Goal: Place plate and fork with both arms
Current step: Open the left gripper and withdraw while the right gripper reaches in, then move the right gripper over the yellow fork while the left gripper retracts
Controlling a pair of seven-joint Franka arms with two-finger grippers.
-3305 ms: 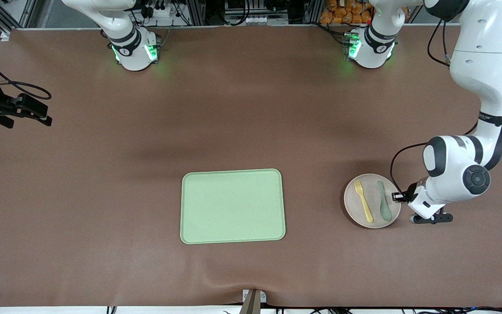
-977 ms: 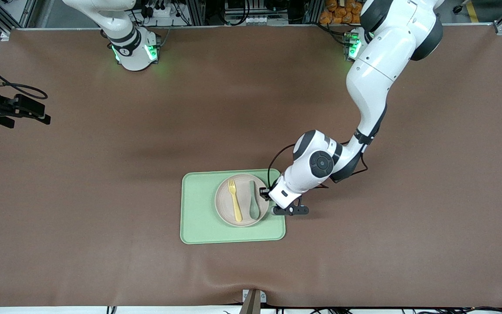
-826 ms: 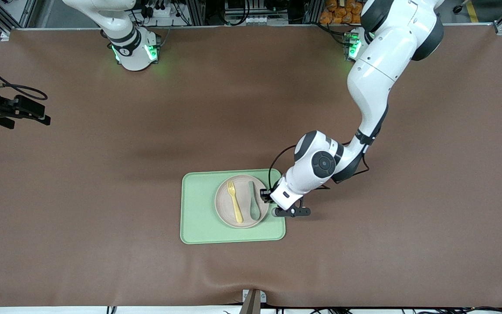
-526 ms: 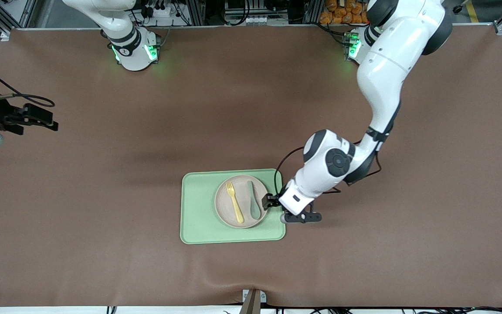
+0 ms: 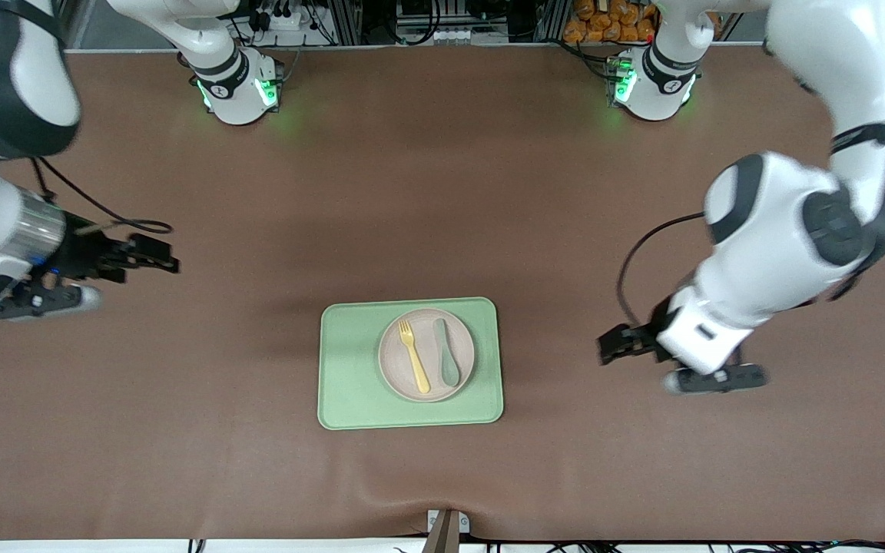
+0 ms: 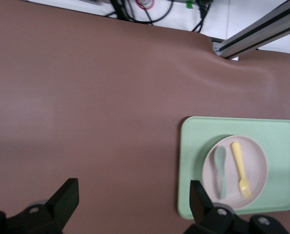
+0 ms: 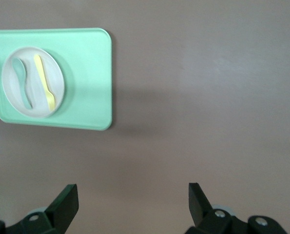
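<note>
The plate [image 5: 426, 355] sits on the green tray [image 5: 350, 369], in the half of the tray toward the left arm's end of the bench [image 5: 442, 192]. The fork [image 5: 414, 355] lies on the plate, beside a grey-green knife [image 5: 446, 352]. The left gripper [image 5: 618, 343] hangs over bare bench off the tray, toward the left arm's end, spread wide and holding nothing. The right gripper [image 5: 152, 255] hangs over bare bench off the tray toward the right arm's end, also spread wide and holding nothing

Plate [image 5: 427, 355] with fork [image 5: 415, 358] rests on tray [image 5: 350, 384].
</note>
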